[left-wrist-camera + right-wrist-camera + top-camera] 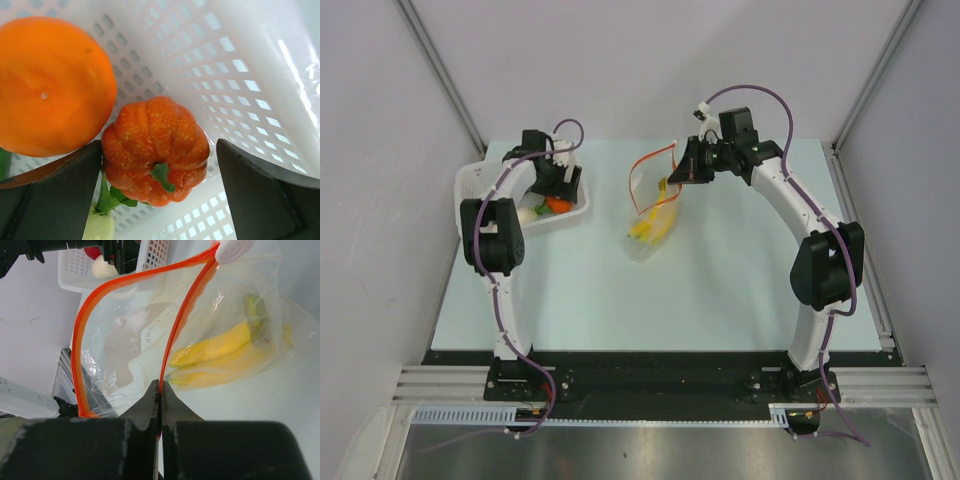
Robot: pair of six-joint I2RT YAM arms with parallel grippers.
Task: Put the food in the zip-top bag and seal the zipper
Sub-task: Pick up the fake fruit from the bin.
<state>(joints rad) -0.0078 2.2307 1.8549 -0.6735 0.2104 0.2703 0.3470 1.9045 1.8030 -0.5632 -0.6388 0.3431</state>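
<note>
My left gripper (pixel 556 188) is down inside the white basket (pixel 480 180), open. In the left wrist view its fingers (pixel 60 200) straddle a red ribbed fruit (pixel 155 145) with a green stem, the left one touching it. An orange (pixel 50 85) lies beside it and a white radish (pixel 99 227) with green leaves below. My right gripper (pixel 682 170) is shut on the red-orange zipper (pixel 185 315) of the clear zip-top bag (pixel 650 240), holding the mouth up and open. The yellow banana bunch (pixel 220 350) lies inside the bag.
The basket stands at the back left of the pale table (pixel 720 290) and also shows in the right wrist view (pixel 75 270). A white slider (pixel 234 249) sits on the zipper's far end. Grey walls close in the left, back and right sides.
</note>
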